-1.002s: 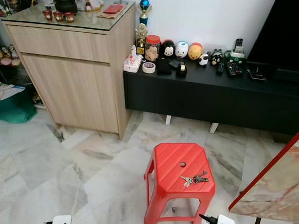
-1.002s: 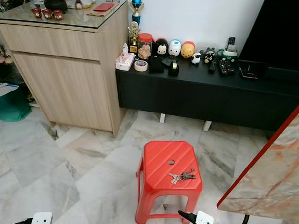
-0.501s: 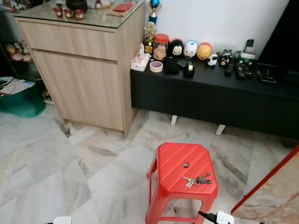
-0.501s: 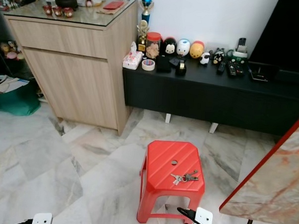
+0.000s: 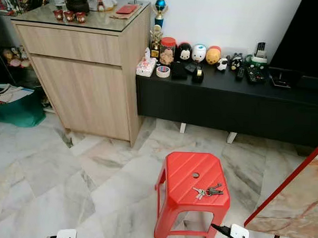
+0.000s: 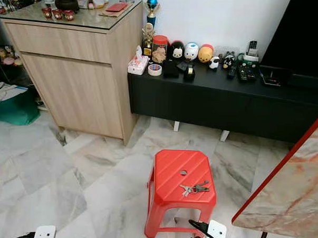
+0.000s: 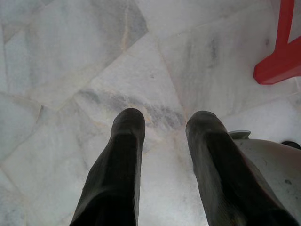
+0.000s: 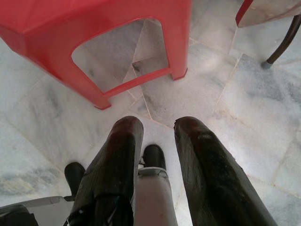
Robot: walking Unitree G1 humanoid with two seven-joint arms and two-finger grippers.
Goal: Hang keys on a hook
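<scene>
One bunch of keys (image 5: 207,191) lies on the seat of a red plastic stool (image 5: 184,173), near the seat's front right corner and just in front of the small round hole at its middle. The stool stands on a pale marble floor (image 5: 51,172).

Both arms hang low and idle. The left gripper (image 7: 164,127) points down at bare marble, its two black fingers apart with nothing between them, one red leg of the stool off to its side. The right gripper (image 8: 157,129) hangs beside the stool's legs, its fingers likewise apart and empty.

Behind the stool a low black console (image 5: 228,103) runs along the white wall, its top edge lined with a jar, round toy figures, a roll of tape and remote controls. A tall wooden cabinet (image 5: 82,73) with a glass top stands against the console's left end. A marble-patterned tabletop (image 5: 295,201) with a red edge juts in at the lower right.
</scene>
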